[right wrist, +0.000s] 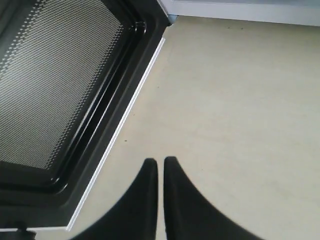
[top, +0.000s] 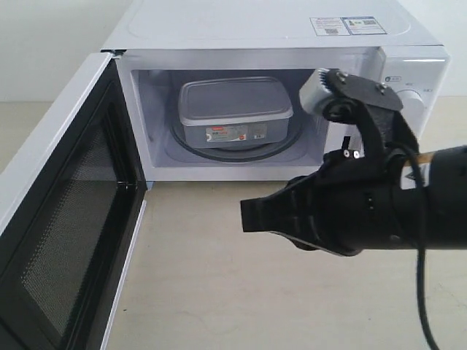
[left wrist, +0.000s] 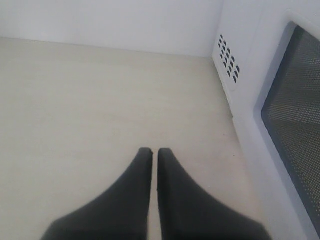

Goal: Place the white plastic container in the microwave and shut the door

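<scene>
The white plastic container (top: 235, 109) sits on the glass turntable (top: 286, 146) inside the microwave (top: 255, 29), its red-and-white label facing out. The door (top: 66, 219) stands wide open on the left, with its black mesh inner side (right wrist: 60, 85) showing. My right gripper (top: 246, 215) (right wrist: 160, 161) hovers over the table in front of the cavity, shut and empty, pointing toward the door. My left gripper (left wrist: 151, 151) is shut and empty, low over the table beside the door's outer window (left wrist: 295, 125). The exterior view does not show it.
The beige tabletop (top: 219, 292) spreads in front of the microwave. Vent holes (left wrist: 228, 62) mark the microwave's side wall. My right arm (top: 379, 197) covers the lower part of the control panel (top: 419, 80). A pale wall stands behind.
</scene>
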You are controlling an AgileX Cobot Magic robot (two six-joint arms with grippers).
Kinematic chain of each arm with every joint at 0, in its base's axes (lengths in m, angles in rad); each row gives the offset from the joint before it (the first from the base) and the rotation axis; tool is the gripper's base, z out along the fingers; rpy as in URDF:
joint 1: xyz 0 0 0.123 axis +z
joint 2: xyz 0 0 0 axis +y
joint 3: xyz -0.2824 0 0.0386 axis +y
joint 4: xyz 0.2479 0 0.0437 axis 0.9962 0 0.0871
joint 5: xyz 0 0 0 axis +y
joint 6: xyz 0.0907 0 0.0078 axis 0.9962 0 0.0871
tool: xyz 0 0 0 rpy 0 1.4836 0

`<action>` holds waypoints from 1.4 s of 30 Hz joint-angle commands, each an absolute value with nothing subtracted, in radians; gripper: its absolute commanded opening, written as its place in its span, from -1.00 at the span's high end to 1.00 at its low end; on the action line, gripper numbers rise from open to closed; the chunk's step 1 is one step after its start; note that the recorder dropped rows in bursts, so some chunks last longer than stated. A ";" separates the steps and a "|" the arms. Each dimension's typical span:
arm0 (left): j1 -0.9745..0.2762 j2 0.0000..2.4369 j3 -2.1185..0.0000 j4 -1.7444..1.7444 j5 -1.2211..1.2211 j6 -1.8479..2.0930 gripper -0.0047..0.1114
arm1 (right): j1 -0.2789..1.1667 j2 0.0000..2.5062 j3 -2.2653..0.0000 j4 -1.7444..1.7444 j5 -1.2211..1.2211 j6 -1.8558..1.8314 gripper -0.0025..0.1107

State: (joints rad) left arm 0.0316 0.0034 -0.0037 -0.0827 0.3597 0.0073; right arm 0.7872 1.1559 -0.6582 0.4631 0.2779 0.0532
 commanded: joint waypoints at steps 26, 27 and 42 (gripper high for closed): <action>0.025 0.000 0.000 0.041 -0.464 0.084 0.84 | 0.788 0.360 -0.656 0.281 0.962 0.343 0.96; 0.025 0.000 0.000 0.033 -0.509 -0.058 0.84 | 0.788 0.346 -0.656 0.275 0.973 0.352 0.96; 0.025 0.134 -0.505 -0.044 0.493 -0.623 0.84 | 0.788 0.253 -0.656 0.198 1.103 0.343 0.96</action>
State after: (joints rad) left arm 0.0316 0.0877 -0.4003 -0.0359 0.3112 -0.6488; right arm 0.7872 0.2686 -0.6561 0.2223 1.0903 0.3518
